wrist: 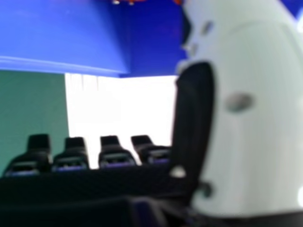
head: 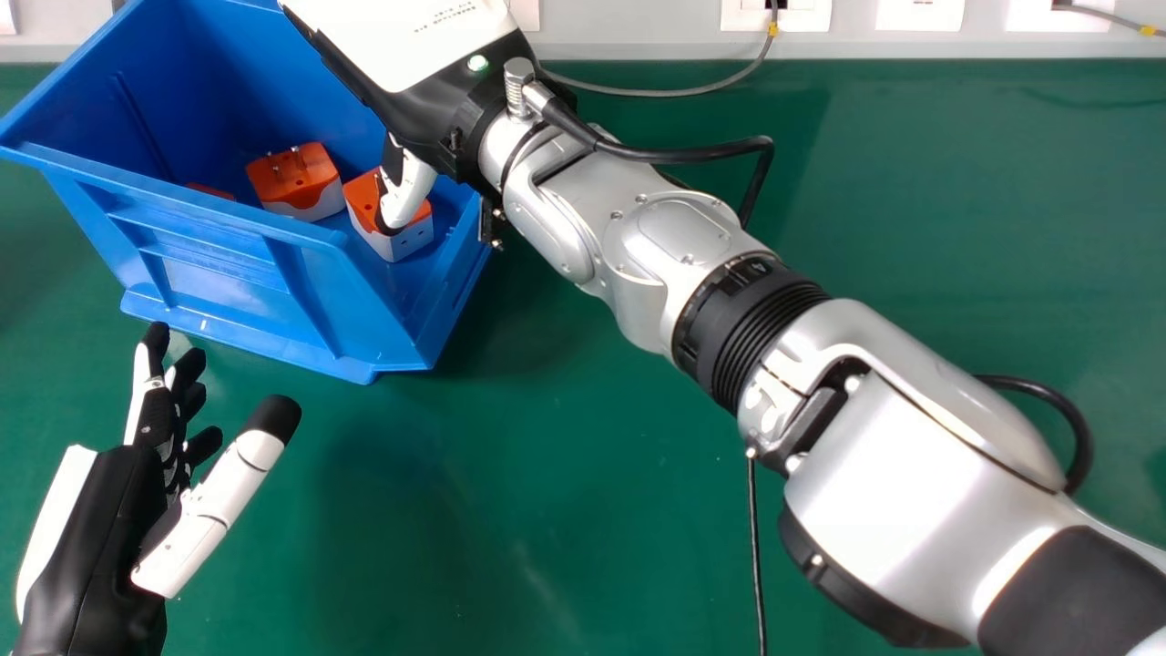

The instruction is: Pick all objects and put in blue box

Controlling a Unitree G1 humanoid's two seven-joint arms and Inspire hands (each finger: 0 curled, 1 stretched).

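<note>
Right hand (head: 409, 189) hangs over an orange-topped adapter (head: 402, 243) in the blue box (head: 219, 260).

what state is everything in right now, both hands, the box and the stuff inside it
blue box: open-topped, upright, objects inside
left plug adapter: in the box, orange face up, pins exposed
right plug adapter: in the box, orange face up, partly covered by the right hand
orange piece: in the box, mostly hidden
right hand: open, at the box
left hand: open, empty
</note>
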